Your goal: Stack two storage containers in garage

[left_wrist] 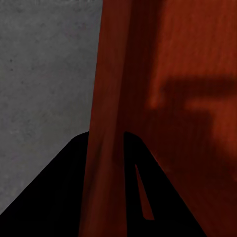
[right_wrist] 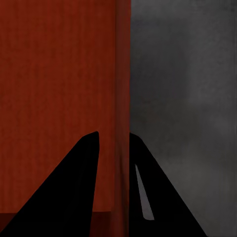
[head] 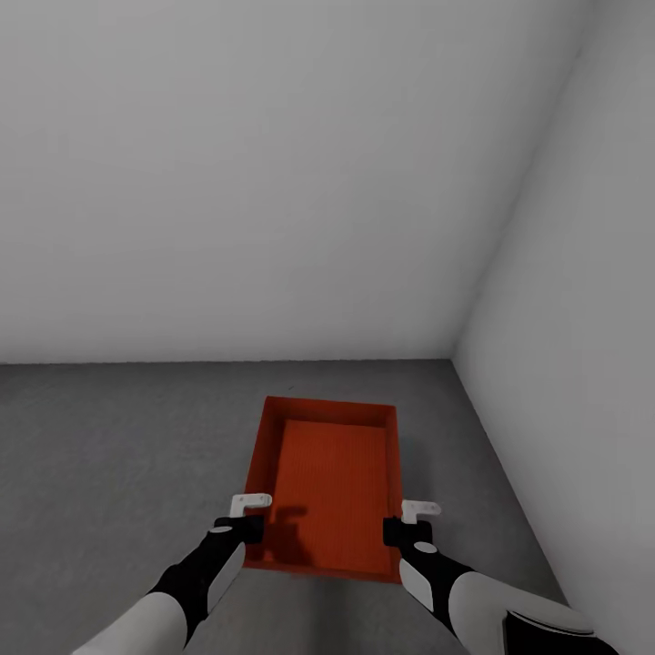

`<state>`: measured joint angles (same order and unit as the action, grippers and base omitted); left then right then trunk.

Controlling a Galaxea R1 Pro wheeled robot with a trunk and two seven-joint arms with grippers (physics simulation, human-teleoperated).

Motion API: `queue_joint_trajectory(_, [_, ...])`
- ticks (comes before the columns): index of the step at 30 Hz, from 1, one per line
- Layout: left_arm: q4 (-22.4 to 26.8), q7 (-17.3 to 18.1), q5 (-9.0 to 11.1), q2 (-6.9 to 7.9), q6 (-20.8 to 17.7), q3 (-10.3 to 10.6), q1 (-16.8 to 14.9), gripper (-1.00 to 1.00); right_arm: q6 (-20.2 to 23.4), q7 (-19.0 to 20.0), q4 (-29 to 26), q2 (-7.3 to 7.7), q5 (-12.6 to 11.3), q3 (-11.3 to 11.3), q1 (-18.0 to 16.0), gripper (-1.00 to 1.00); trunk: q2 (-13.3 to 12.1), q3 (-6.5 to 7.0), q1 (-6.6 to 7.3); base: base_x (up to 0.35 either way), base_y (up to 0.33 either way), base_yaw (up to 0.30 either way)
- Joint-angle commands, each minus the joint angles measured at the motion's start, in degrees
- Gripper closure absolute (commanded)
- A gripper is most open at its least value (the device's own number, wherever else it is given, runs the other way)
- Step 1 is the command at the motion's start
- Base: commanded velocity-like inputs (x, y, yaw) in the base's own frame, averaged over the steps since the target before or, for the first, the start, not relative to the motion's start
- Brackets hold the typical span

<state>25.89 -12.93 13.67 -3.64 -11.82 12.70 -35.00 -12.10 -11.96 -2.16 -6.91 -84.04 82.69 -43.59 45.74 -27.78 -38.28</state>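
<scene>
Head view showed us in the garage (head: 273, 182): both grippers, left gripper (head: 247, 515) and right gripper (head: 407, 521), pinched one storage container (head: 332, 482) between them by its side walls, low over the floor (head: 109, 455). We judged stacking was left.

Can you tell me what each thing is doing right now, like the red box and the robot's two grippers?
Orange-red rectangular open-top plastic bin: upright, empty, held by both long side walls over the dark grey floor; whether it touches the floor, cannot tell.
Left gripper: shut on the bin's left wall, a finger each side.
Right gripper: shut on the bin's right wall, a finger each side.
</scene>
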Motion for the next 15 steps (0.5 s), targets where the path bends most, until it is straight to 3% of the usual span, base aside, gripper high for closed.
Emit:
queue_joint_trajectory(1, [3.28, -0.79, -0.10, 2.32, 0.13, -0.31, -0.07, 1.00, -0.03, -0.17, 0.93, 0.14, -0.77, 0.99, 0.00, 1.00, 0.05, -0.07, -0.03, 0.270, -0.077, -0.001])
queue_joint_trajectory(10, [3.22, -0.86, -0.13, 2.32, 0.13, -0.31, -0.07, 1.00, -0.03, -0.17, 0.93, 0.19, -0.77, 0.99, 0.00, 1.00, 0.05, -0.07, -0.03, 0.299, -0.014, 0.000])
queue_joint_trajectory(15, [3.20, -0.87, -0.13, 2.32, 0.20, -0.31, -0.07, 1.00, -0.03, -0.17, 0.93, 0.17, -0.77, 0.97, 0.00, 1.00, 0.05, -0.07, -0.03, 0.098, 0.000, 0.000])
